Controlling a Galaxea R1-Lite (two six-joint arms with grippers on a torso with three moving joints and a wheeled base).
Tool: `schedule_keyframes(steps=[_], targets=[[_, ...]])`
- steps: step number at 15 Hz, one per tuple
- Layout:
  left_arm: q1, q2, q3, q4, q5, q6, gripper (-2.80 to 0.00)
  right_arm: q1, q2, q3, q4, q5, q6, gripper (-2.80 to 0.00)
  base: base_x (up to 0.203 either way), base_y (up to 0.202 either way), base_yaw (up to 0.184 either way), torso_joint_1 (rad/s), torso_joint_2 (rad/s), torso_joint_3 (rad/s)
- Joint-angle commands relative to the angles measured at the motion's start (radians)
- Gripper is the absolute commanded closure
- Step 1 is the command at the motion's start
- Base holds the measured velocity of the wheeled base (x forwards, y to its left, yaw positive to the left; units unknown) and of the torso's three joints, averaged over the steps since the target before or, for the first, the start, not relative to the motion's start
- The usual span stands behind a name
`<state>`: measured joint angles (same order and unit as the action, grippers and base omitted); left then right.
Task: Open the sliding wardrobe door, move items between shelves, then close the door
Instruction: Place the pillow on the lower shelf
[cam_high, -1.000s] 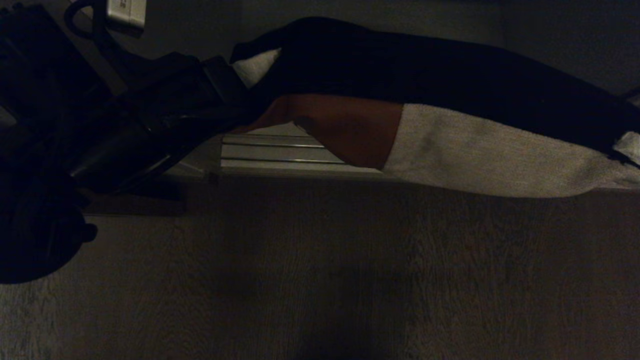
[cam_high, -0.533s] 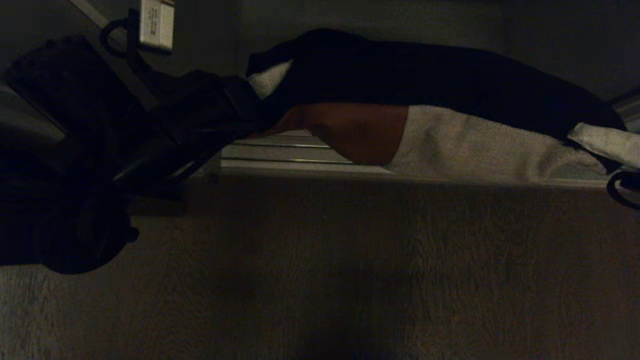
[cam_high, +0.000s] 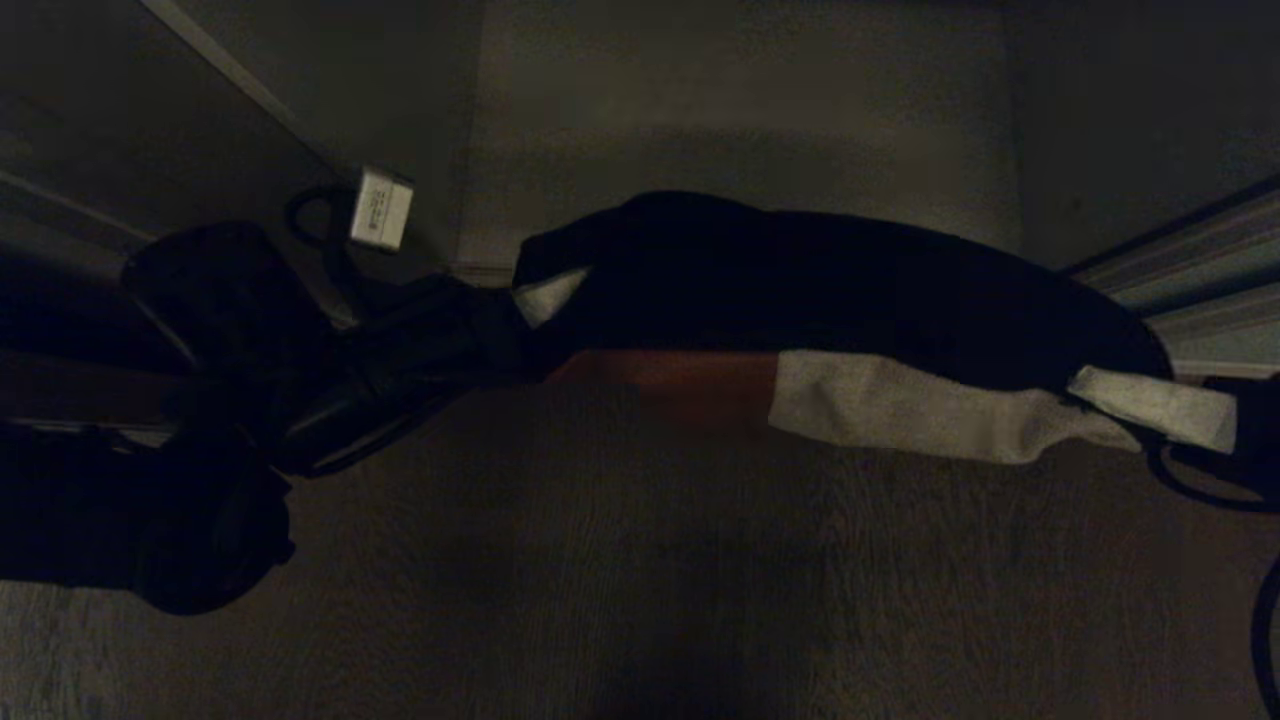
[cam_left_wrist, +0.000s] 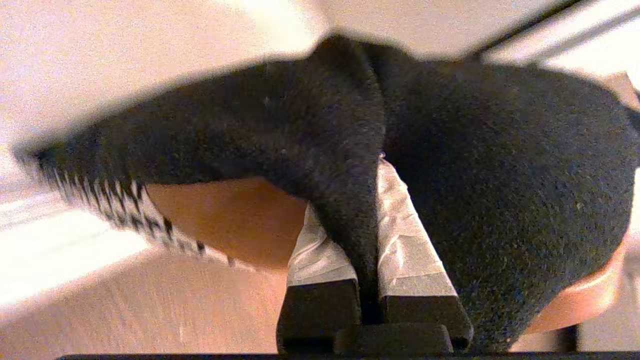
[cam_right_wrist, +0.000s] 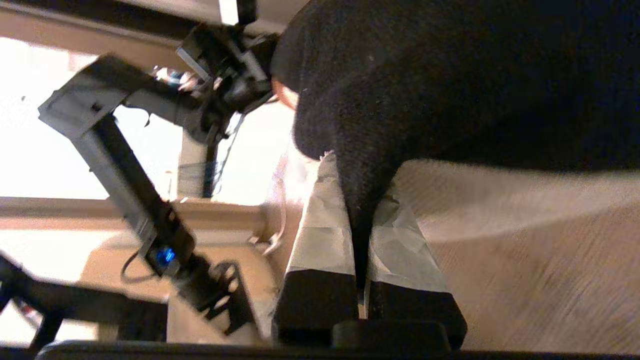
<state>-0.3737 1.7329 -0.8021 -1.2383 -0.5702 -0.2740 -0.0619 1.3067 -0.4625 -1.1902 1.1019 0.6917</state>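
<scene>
The items hang as one stack between my two grippers, above the brown wood floor (cam_high: 640, 580). A black garment (cam_high: 820, 280) lies on top, with a rust-brown one (cam_high: 690, 385) and a pale ribbed knit (cam_high: 900, 410) under it. My left gripper (cam_high: 535, 300) is shut on the black fabric (cam_left_wrist: 450, 175) at the stack's left end, its taped fingers (cam_left_wrist: 405, 240) pinching a fold. At the right end my right gripper (cam_high: 1090, 390) is likewise shut on black cloth (cam_right_wrist: 450, 75). An off-white shelf (cam_high: 740, 120) lies behind the stack. I cannot pick out the sliding door.
Pale rails (cam_high: 1200, 270) run in at the right edge, and a thin light frame strip (cam_high: 230, 70) slants across the upper left. A small pale box with a printed label sits on the left arm. The right wrist view shows a black arm segment (cam_right_wrist: 125, 180).
Both grippers have carried the stack down the head view, toward the floor. It now hides the floor track that showed under it. The left arm has moved down.
</scene>
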Motion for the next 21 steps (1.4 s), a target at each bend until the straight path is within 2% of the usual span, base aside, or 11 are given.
schedule_keyframes(steps=[1,3,6,9,12,14,18,20,21], targets=[[0.028,0.048,0.0,-0.006,-0.009,-0.003,0.0,0.001,0.035,0.033,-0.022,0.024,0.005,0.0,0.0,0.0,0.0,0.0,0.0,0.0],[0.035,0.071,-0.011,-0.003,-0.012,-0.004,0.0,0.001,0.034,0.042,-0.022,0.026,0.003,0.0,0.0,0.0,0.0,0.0,0.0,0.0],[0.048,0.08,0.039,0.033,-0.02,-0.005,0.0,0.001,0.03,0.087,-0.023,0.049,0.002,0.0,0.0,0.0,0.0,0.0,0.0,0.0],[0.08,0.076,0.035,0.195,-0.018,-0.008,0.0,0.008,0.032,0.129,-0.023,0.064,0.002,0.0,0.0,0.0,0.0,0.0,0.0,0.0],[0.105,0.079,-0.045,0.361,-0.01,-0.012,0.0,0.01,0.036,0.142,-0.022,0.075,0.003,0.0,0.0,0.0,0.0,0.0,0.0,0.0],[0.106,0.094,-0.127,0.474,0.034,-0.017,0.0,0.008,0.059,0.166,-0.023,0.108,0.001,0.0,0.0,0.0,0.0,0.0,0.0,0.0],[0.106,0.123,-0.305,0.729,0.163,-0.022,0.0,0.008,0.12,0.168,-0.023,0.114,-0.006,0.0,0.0,0.0,0.0,0.0,0.0,0.0],[0.105,0.1,-0.353,0.805,0.221,-0.031,0.0,0.01,0.124,0.168,-0.023,0.114,-0.003,0.0,0.0,0.0,0.0,0.0,0.0,0.0],[0.105,0.072,-0.357,0.817,0.226,-0.046,0.0,0.01,0.119,0.168,-0.023,0.113,-0.003,0.0,0.0,0.0,0.0,0.0,0.0,0.0]])
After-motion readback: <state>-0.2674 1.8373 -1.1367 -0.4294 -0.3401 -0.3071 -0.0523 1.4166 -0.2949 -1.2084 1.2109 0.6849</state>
